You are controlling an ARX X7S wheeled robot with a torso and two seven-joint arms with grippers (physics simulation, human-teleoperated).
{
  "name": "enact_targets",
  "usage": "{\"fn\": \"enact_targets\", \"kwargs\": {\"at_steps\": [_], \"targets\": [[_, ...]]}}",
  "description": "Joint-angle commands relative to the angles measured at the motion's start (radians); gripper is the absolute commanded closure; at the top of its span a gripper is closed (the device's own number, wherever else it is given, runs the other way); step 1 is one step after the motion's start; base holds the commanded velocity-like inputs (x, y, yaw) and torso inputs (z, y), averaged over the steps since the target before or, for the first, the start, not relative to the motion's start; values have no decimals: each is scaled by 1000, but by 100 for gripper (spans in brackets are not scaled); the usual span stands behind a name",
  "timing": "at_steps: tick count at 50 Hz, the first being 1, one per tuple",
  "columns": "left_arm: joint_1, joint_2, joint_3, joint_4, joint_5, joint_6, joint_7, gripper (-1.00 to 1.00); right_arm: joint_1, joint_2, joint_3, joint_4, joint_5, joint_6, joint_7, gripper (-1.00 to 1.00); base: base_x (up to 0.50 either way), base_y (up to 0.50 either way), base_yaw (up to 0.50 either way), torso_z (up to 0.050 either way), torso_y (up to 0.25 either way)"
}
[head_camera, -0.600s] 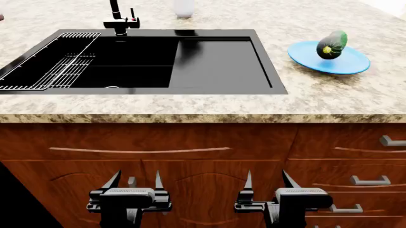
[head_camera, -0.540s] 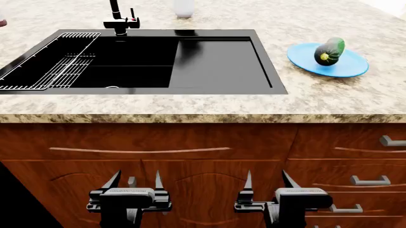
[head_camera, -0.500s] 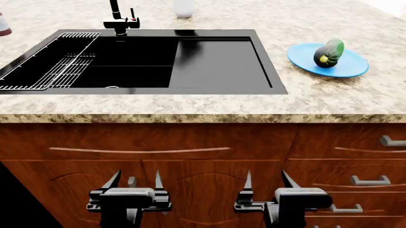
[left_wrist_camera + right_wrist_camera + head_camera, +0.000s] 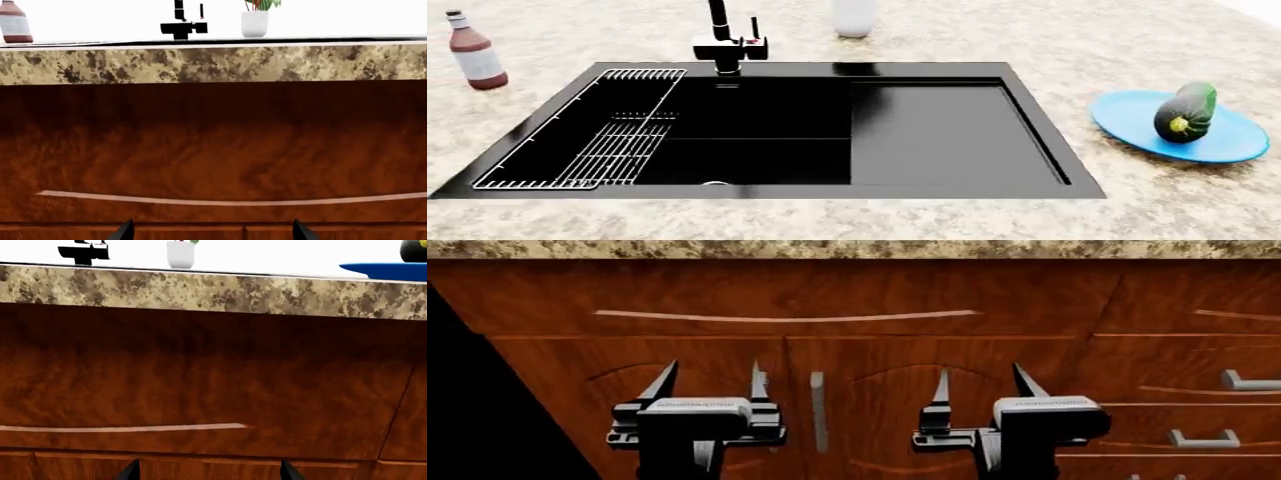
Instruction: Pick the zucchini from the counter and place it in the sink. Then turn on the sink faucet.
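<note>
Approach step: both grippers, left gripper (image 4: 710, 392) and right gripper (image 4: 978, 390), hang open and empty below the bench (image 4: 827, 220); next, reach the zucchini (image 4: 1185, 111) near the bench's right edge

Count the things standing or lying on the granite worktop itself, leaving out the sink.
3: a bottle at far left, a white pot behind the sink, a blue plate at right holding the zucchini. More may sit outside the view.

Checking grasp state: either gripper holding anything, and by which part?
Nothing held. Left gripper and right gripper are open and empty below the counter; zucchini sits on the blue plate.
</note>
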Motion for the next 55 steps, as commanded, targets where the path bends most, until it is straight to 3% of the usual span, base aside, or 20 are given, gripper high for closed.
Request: {"fn": "enact_targets", "kwargs": {"at_steps": [1,9,27,29,32,42,47,51,54,55], "targets": [[0,-18,18,-16,-13,13,-24,-100,1,15,-33,17,-5,-11,33,-100,0,500,0,0,0],[2,-26,30,-9,-24,-11,-34,-100,1,21,-37,17,33,-10,28,-100,0,125,0,0,0],[2,-50,61,37,-42,-59,-52,-100,-1,44,-63,-27,60,31,46,-100,0,0,0,50,0],[0,-60,66,104,-68,-146,-39,-100,-1,48,-63,-63,69,74,50,-100,0,0,0,50,0],[-31,-102,53,406,-144,-452,-36,-100,7,89,-86,-315,80,336,44,-100,0,0,0,50,0],[-201,-144,47,696,-206,-858,-76,-100,186,98,-14,-656,250,877,35,-100,0,0,0,50,0],[-303,-137,16,793,-281,-1056,-79,-100,254,94,18,-796,296,1051,70,-100,0,0,0,50,0],[-410,-126,-1,858,-331,-1215,-87,-100,374,71,80,-931,376,1311,92,-100,0,0,0,50,0],[-556,-60,-102,903,-405,-1416,-93,-100,516,53,105,-991,414,1533,111,-100,0,0,0,33,0],[-614,-42,-120,903,-418,-1497,-104,-100,549,58,147,-955,534,1574,149,-100,0,0,0,0,0]]}}
